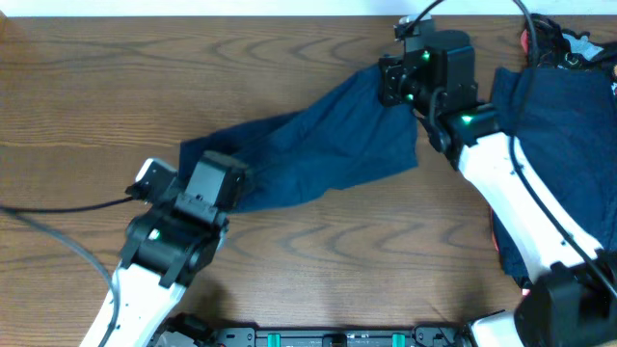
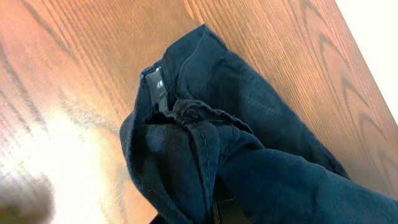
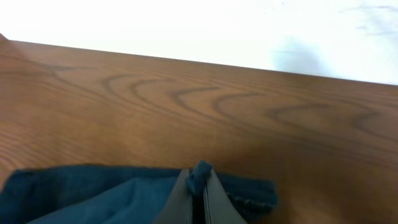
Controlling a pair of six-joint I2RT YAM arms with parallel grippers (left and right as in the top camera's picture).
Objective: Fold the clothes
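I'm pinching the far edge of the limp, light shorts (image 1: 318, 135) in the right tool (image 3: 198, 179). The left tool (image 1: 210, 183) is shut on the waistband (image 2: 186, 112).

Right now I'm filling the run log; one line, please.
right gripper shut on shorts | left gripper shut on waistband | unfolded

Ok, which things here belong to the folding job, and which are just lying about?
Job: navy garment, pinched by left gripper and right gripper; pile of clothes at the right edge.
Lying about: nothing that I can see.
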